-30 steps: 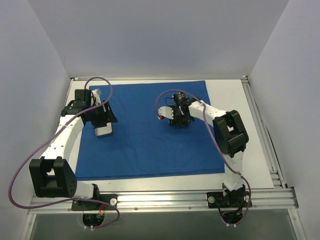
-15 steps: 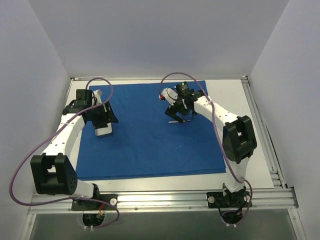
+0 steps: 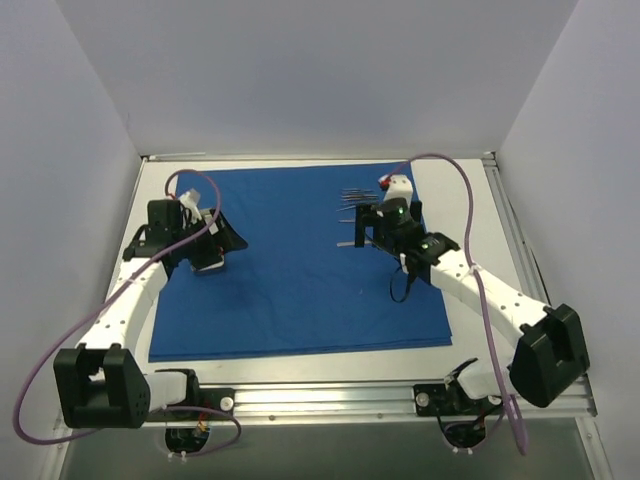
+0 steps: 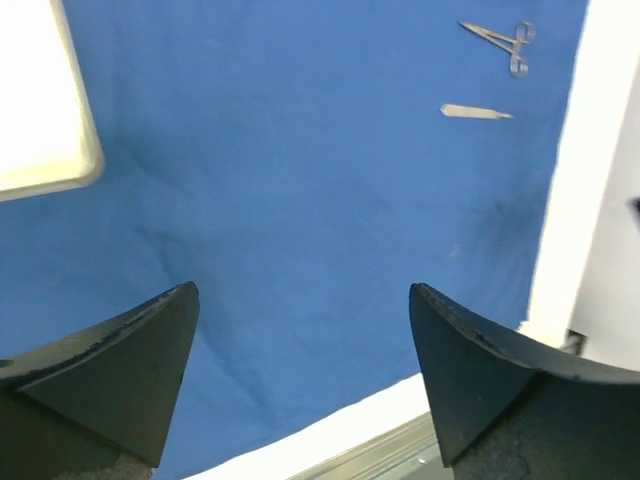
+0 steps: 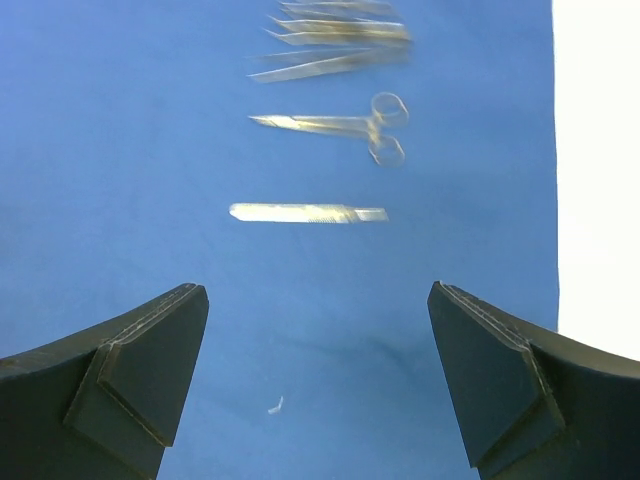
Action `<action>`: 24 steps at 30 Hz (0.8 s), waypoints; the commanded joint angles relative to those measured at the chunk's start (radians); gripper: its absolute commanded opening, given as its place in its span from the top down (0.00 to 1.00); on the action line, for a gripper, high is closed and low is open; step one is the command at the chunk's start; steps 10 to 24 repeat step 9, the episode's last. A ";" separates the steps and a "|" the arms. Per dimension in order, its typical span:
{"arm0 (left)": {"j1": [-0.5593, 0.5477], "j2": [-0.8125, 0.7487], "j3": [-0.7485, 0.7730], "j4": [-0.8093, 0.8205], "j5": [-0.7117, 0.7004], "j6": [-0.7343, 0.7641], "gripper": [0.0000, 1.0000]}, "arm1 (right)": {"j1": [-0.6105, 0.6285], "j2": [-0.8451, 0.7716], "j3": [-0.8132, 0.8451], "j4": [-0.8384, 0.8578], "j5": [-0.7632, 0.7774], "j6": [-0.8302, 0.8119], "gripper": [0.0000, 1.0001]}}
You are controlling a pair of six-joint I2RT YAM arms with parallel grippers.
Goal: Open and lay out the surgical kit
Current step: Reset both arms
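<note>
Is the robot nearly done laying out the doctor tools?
Nearly, it seems. The blue cloth lies spread flat. The pale tray sits on it; scissors and other thin tools lie in a row. The left gripper and right gripper are open, holding nothing. Little looks left, maybe tidying.

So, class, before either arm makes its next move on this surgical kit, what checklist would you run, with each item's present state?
1. Blue cloth spread flat: ok.
2. Left fingers open, empty: ok.
3. Right fingers open, empty: ok.
4. Scissors and flat handle lying apart: ok.
5. Farther instruments separated: cannot tell, blurred.
6. Tray emptied: cannot tell, glare.
</note>
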 commanded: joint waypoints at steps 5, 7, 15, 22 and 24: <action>-0.016 -0.191 -0.298 0.485 0.210 -0.264 0.06 | 0.014 -0.261 -0.381 0.272 0.075 0.219 0.00; -0.031 -0.232 -0.381 0.657 0.269 -0.411 0.06 | 0.000 -0.359 -0.452 0.343 0.043 0.240 0.00; -0.045 -0.248 -0.493 0.925 0.313 -0.526 0.06 | -0.015 -0.433 -0.547 0.395 0.012 0.283 0.00; -0.045 -0.248 -0.493 0.925 0.313 -0.526 0.06 | -0.015 -0.433 -0.547 0.395 0.012 0.283 0.00; -0.045 -0.248 -0.493 0.925 0.313 -0.526 0.06 | -0.015 -0.433 -0.547 0.395 0.012 0.283 0.00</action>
